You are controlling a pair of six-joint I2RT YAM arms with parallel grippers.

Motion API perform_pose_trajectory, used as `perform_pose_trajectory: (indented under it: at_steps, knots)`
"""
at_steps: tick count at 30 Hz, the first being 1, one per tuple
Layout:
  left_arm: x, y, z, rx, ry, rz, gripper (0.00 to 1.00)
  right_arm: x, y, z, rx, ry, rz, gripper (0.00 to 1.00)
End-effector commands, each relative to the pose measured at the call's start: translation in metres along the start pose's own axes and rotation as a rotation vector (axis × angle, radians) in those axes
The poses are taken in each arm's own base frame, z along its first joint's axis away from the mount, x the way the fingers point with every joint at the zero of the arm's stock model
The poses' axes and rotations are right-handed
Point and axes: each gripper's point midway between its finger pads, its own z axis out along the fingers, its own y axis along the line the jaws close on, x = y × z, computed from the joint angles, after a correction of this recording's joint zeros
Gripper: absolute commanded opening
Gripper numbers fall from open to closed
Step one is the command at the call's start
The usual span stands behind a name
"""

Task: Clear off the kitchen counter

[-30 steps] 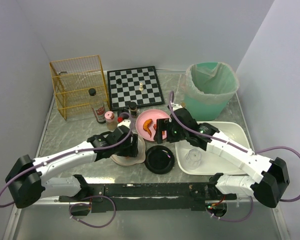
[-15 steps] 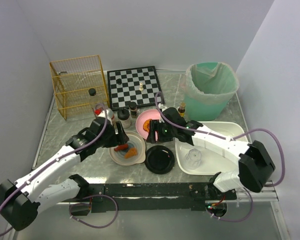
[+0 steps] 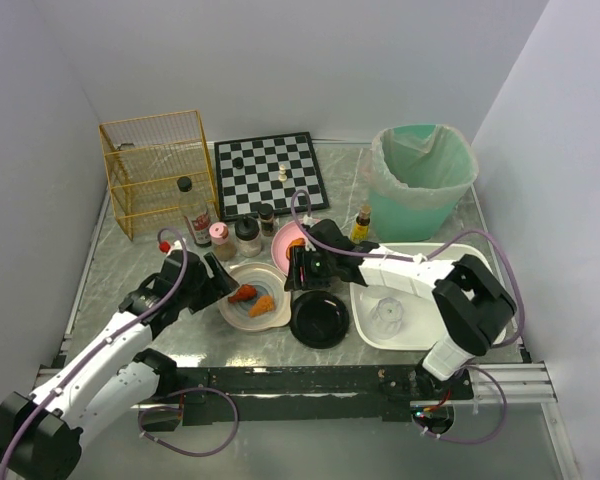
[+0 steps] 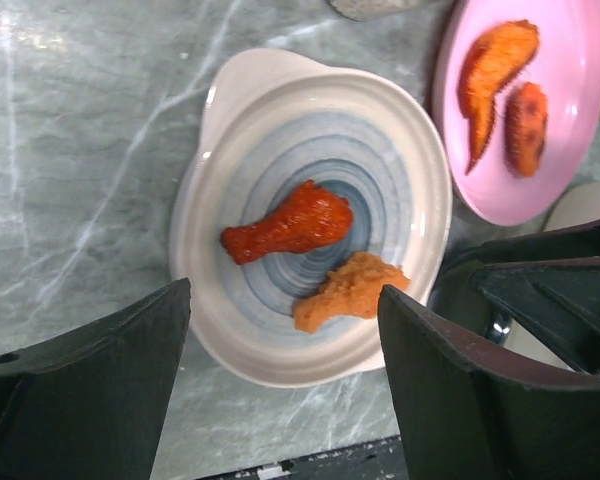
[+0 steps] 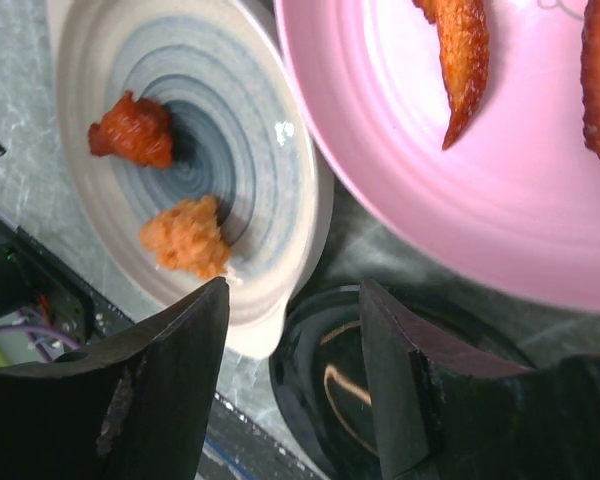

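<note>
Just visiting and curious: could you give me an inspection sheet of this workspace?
Surface: kitchen counter, marble-look, crowded.
Job's things: blue-swirl plate with two food pieces; pink plate with two more; black dish.
Clutter: bottles, chessboard, wire rack, white tray holding a clear cup, green bin.
Tools: left tool open above the blue-swirl plate; right tool open between the plates.
Cables: purple cable loops off each arm.
Surroundings: plain walls.

The striped plate [image 3: 242, 315], black dish [image 3: 319, 321] and pink plate [image 3: 288, 240] crowd the middle, nearly touching. Bottles [image 3: 195, 222] block behind. Bare bench [image 3: 105, 255] lies left.
</note>
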Motion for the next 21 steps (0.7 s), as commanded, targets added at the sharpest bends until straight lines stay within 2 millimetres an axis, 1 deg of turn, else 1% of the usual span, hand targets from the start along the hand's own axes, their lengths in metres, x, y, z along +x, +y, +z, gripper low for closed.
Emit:
perform_pose_trajectory:
  at_steps: [1, 4, 7, 11, 13, 18, 21]
  knots:
    - [-0.008, 0.008, 0.001, -0.037, -0.057, -0.04, 0.8, -0.013, 0.01, 0.012, -0.035, -0.034, 0.012, 0.61]
    - [-0.009, 0.014, 0.003, -0.06, -0.07, -0.056, 0.79, -0.012, 0.007, 0.019, -0.026, -0.025, 0.031, 0.59]
    - [-0.006, 0.026, 0.011, -0.113, -0.076, -0.077, 0.79, -0.01, 0.006, 0.027, -0.029, -0.013, 0.046, 0.57]
    - [-0.002, 0.033, 0.02, -0.14, -0.065, -0.069, 0.78, -0.007, 0.004, 0.035, -0.027, 0.004, 0.059, 0.56]
    - [0.0, 0.036, 0.025, -0.15, -0.061, -0.071, 0.75, -0.007, 0.002, 0.038, -0.018, 0.007, 0.065, 0.56]
    - [0.006, 0.044, 0.034, -0.171, -0.052, -0.082, 0.62, -0.007, -0.002, 0.042, 0.004, 0.012, 0.068, 0.54]
    - [0.009, 0.05, 0.037, -0.182, -0.058, -0.084, 0.58, -0.004, -0.004, 0.046, 0.011, 0.024, 0.073, 0.52]
